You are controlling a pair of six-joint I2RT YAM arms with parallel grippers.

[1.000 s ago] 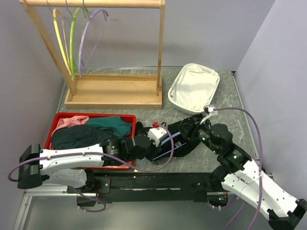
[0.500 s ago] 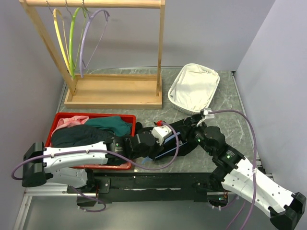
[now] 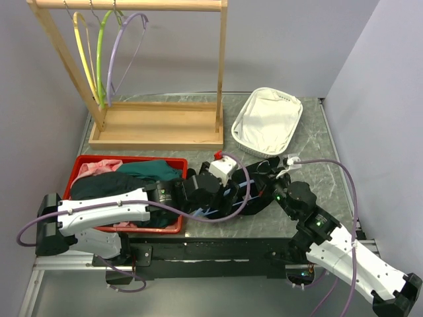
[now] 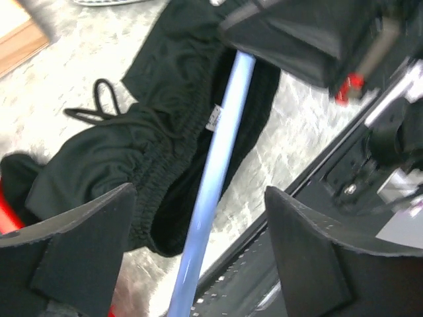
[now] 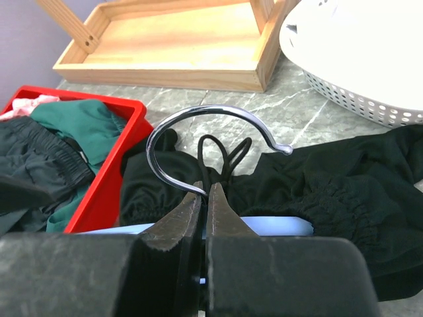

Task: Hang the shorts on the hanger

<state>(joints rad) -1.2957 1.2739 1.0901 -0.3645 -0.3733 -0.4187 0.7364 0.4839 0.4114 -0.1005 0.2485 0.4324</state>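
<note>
- risk: the hanger could twist in the thin pinch of the right end effector on its hook, letting the limp shorts slide off.
- right arm reaches low, jaws pressed together on the hook stem.
- left end effector hovers spread wide over shorts on the surface.

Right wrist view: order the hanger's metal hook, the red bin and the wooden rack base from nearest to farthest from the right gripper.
1. Hanger's metal hook, centre, clamped by the right gripper.
2. Red bin, lower left.
3. Wooden rack base, top left.
</note>
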